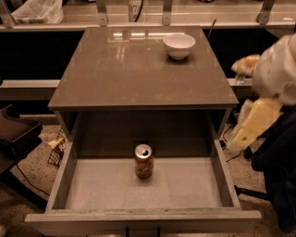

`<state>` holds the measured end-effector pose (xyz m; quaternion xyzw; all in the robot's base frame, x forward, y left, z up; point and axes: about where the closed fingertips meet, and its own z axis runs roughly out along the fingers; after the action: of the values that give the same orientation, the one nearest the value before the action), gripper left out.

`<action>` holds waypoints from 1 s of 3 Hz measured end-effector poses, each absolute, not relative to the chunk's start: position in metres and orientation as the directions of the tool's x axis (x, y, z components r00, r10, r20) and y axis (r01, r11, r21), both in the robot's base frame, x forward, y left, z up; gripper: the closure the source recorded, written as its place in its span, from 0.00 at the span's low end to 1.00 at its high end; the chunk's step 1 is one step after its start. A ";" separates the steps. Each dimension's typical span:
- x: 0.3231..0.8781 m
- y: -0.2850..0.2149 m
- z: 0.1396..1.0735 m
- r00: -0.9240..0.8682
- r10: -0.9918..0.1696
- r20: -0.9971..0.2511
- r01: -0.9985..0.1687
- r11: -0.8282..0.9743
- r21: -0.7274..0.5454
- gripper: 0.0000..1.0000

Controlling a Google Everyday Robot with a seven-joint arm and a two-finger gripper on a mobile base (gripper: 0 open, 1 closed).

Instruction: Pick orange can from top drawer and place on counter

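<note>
The orange can (pixel 144 161) stands upright in the middle of the open top drawer (pixel 92 185), on its pale speckled floor, silver top facing up. The counter (pixel 138 65) is the glossy grey-brown cabinet top above the drawer. My gripper (pixel 252 124) is a blurred pale yellow and white shape at the right edge of the view. It hangs beside the cabinet's right side, outside the drawer and well apart from the can. It holds nothing that I can see.
A white bowl (pixel 179 45) sits at the counter's back right. A metal rail with a plastic bag (pixel 37 10) runs behind. A dark chair part (pixel 16 134) and wrappers (pixel 58 148) lie on the floor at left. Dark cloth (pixel 280 171) hangs at right.
</note>
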<state>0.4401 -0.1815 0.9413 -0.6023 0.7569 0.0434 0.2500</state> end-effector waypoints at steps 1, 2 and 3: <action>0.437 -0.153 0.882 -0.121 -0.807 -0.578 -0.945 0.272 -0.182 0.00; 0.444 -0.112 0.844 -0.098 -0.680 -0.726 -0.951 0.280 -0.133 0.00; 0.452 -0.074 0.826 -0.083 -0.580 -0.811 -0.958 0.271 -0.096 0.00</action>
<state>0.4520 -0.0740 0.8264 -0.5533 0.6948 0.2421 0.3905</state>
